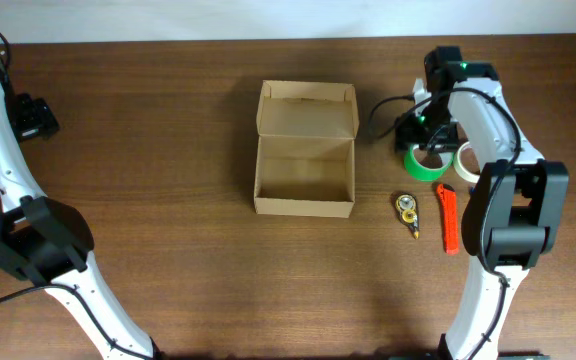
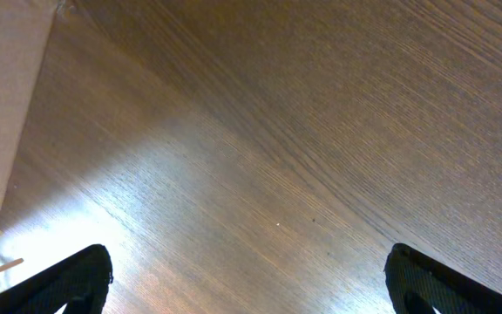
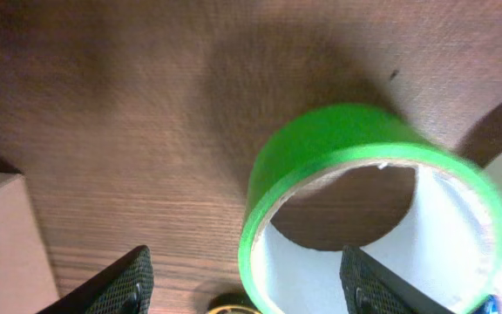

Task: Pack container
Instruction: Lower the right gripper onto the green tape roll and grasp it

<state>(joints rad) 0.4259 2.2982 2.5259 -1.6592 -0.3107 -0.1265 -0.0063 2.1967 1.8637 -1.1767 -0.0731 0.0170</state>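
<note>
The container is an open brown cardboard box at the table's middle, its flap lid folded back at the far side. Its corner shows in the right wrist view. A green tape roll lies right of the box. My right gripper is open just above it; in the right wrist view its fingers straddle the roll's left wall. My left gripper is open over bare wood at the far left.
A white tape roll lies beside the green one. A small yellow-and-black tape dispenser and an orange cutter lie in front of them. A pale edge shows at the left of the left wrist view.
</note>
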